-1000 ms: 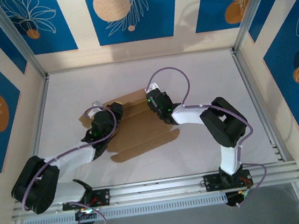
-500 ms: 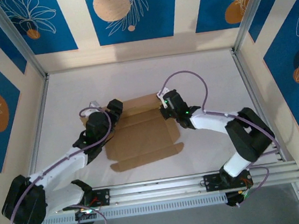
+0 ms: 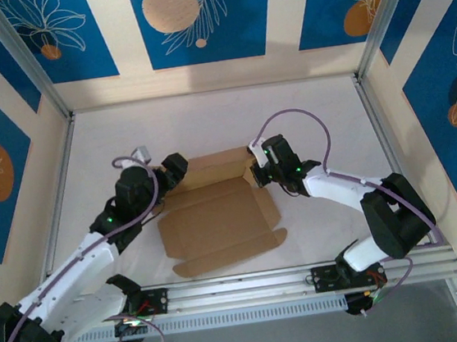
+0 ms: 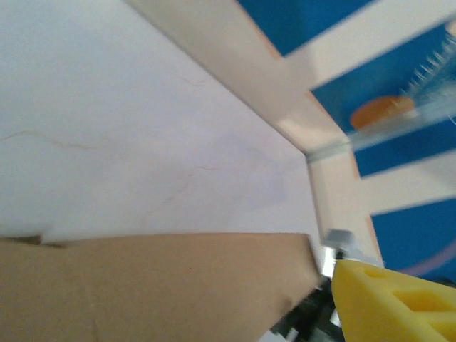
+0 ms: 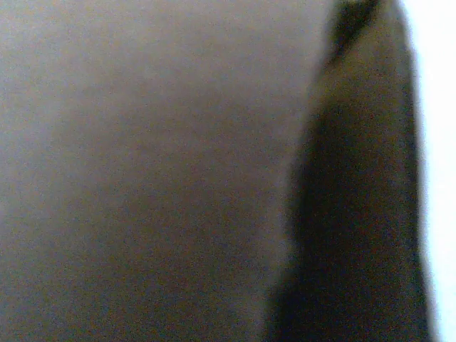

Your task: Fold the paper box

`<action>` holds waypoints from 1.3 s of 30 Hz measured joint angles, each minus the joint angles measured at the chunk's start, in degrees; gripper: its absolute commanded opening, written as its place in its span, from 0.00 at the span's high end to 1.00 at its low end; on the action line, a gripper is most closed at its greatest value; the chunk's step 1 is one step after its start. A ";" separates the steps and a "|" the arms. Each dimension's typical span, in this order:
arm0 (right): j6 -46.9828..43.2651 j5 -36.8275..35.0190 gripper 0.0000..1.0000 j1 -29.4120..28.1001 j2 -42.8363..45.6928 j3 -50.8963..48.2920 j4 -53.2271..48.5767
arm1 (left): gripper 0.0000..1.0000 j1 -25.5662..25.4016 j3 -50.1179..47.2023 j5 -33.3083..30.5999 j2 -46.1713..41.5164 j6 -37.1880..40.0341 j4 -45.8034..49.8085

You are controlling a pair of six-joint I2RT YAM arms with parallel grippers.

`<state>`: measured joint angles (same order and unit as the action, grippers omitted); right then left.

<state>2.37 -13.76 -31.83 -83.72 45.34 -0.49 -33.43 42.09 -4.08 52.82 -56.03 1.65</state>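
Paper box (image 3: 217, 218) lying open on the table (image 3: 313, 112), a pincer at each far corner.

The left pincer (image 3: 172, 169) sits at the box's far-left corner and the right pincer (image 3: 256, 168) at its far-right corner, so the sheet spreads between and just nearer than both. The far panel (image 3: 211, 163) running from one pincer to the other looks tilted up off the table. From the top view I cannot tell whether either pincer is spread or pinching, and the right wrist view is a brown blur. The cardboard looks light and thin, stiff across its panels but ready to bend at the creases. It would probably slide on the smooth table if pushed from one side. The best hold seems to be the panel's edge near the corners, both ends together, keeping clear of the small tabs, which could crumple.
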 measured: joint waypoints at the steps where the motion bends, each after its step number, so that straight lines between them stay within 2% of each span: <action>1: -0.33 0.66 0.97 0.00 0.00 0.35 -0.52 | 0.28 -0.02 2.34 1.84 -0.13 2.12 1.38; 5: -2.58 4.00 0.97 0.46 0.92 2.67 -1.29 | 0.30 0.00 9.29 7.10 -2.12 10.99 6.75; 9: -6.32 9.05 0.97 2.89 2.97 5.22 -2.23 | 0.30 0.31 13.27 7.43 -3.50 17.84 11.23; 13: -9.73 11.08 0.97 5.33 3.54 6.29 -4.39 | 0.28 2.60 14.19 7.13 -2.67 22.01 12.22; 16: -10.56 10.32 0.97 5.99 2.75 6.62 -6.27 | 0.27 3.34 14.23 9.92 -0.13 23.21 11.15; 22: -10.51 6.84 0.97 7.34 -0.11 7.04 -8.35 | 0.28 4.15 16.22 21.86 6.58 23.17 6.91; 29: -11.47 6.58 0.97 9.77 -2.12 9.09 -9.29 | 0.28 4.37 19.71 34.07 10.43 22.56 5.46; 33: -12.74 6.64 0.97 10.29 -2.12 10.56 -9.31 | 0.23 4.39 20.87 35.23 10.45 23.50 6.91; 36: -13.66 6.62 0.97 10.32 -2.12 10.67 -9.49 | 0.16 4.39 19.87 33.66 9.44 23.71 7.58; 39: -14.08 5.92 0.97 10.32 -2.32 10.73 -9.75 | 0.14 4.39 15.93 31.52 7.58 22.38 6.16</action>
<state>-11.70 -7.84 -21.52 -86.04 56.07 -10.24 -29.04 58.02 27.44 60.40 -33.65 7.81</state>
